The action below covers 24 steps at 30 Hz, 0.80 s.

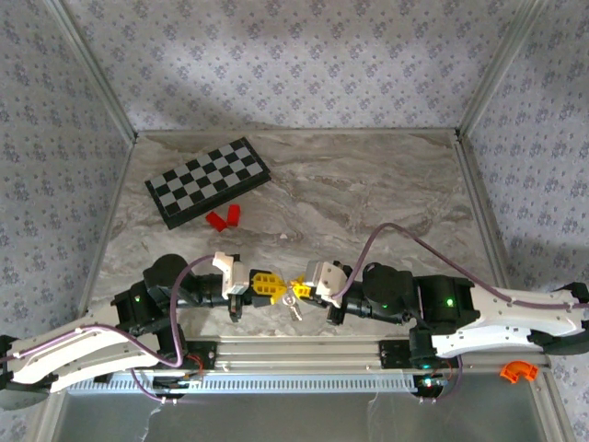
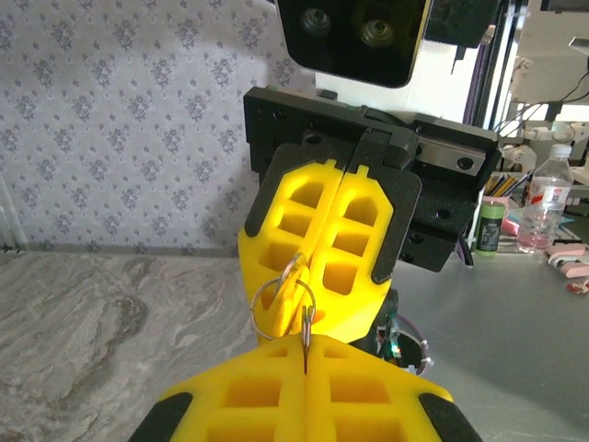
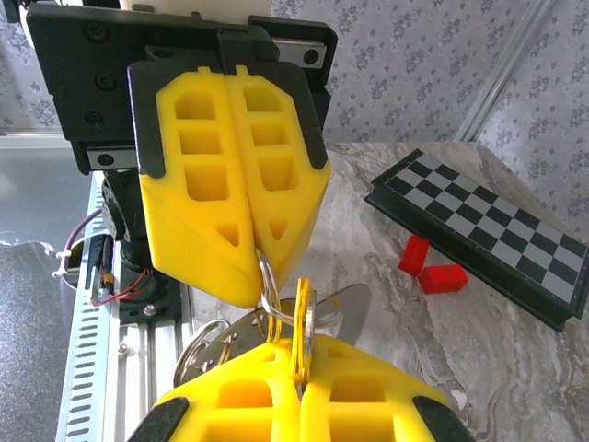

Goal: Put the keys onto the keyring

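My two grippers meet tip to tip above the table's near edge. The left gripper [image 1: 278, 289] [image 2: 306, 343] is shut on the keyring [image 2: 306, 324] [image 3: 268, 282], a thin silver split ring standing on edge between its yellow fingers. Facing it, my right gripper [image 1: 294, 290] [image 3: 299, 368] is shut on the keys: a small flat yellow key [image 3: 301, 328] [image 2: 284, 308] pressed against the ring. A flat silver key [image 3: 346, 305] and further rings [image 3: 199, 346] hang below the grip, seen as a small bundle [image 1: 293, 307] in the top view.
A folded chessboard [image 1: 208, 181] [image 3: 497, 230] lies at the back left, with two red blocks [image 1: 224, 218] [image 3: 428, 267] beside it. The aluminium base rail [image 1: 294, 352] runs just under the grippers. An orange part [image 1: 518, 371] sits at the near right.
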Each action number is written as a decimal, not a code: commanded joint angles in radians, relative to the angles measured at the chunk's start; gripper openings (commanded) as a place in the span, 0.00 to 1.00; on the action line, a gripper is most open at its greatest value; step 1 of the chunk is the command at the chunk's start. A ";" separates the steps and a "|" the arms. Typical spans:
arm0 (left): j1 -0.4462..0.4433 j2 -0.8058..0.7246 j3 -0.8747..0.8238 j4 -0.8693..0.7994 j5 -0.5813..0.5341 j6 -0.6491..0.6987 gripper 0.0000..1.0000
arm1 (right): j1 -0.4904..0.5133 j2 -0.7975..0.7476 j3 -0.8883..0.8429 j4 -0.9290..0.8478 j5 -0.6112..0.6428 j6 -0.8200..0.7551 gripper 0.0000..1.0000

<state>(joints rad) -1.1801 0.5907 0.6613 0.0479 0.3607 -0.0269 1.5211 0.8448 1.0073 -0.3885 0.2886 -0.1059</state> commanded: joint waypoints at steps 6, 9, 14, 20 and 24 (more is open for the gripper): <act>0.002 -0.014 0.056 -0.047 -0.035 0.022 0.00 | 0.011 0.006 0.077 -0.079 0.084 -0.024 0.00; 0.002 -0.007 0.061 -0.062 -0.044 0.027 0.00 | 0.010 0.017 0.088 -0.089 0.092 -0.028 0.00; 0.002 -0.004 0.061 -0.075 -0.065 0.030 0.00 | 0.009 0.025 0.102 -0.108 0.113 -0.025 0.00; 0.003 0.001 0.050 -0.098 -0.142 0.027 0.10 | 0.008 0.030 0.116 -0.138 0.179 -0.011 0.00; 0.002 0.006 0.039 -0.100 -0.184 0.025 0.26 | 0.000 0.047 0.126 -0.174 0.186 0.002 0.00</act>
<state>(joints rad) -1.1801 0.5964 0.6800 -0.0418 0.2264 -0.0074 1.5269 0.8913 1.0870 -0.5396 0.4191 -0.1196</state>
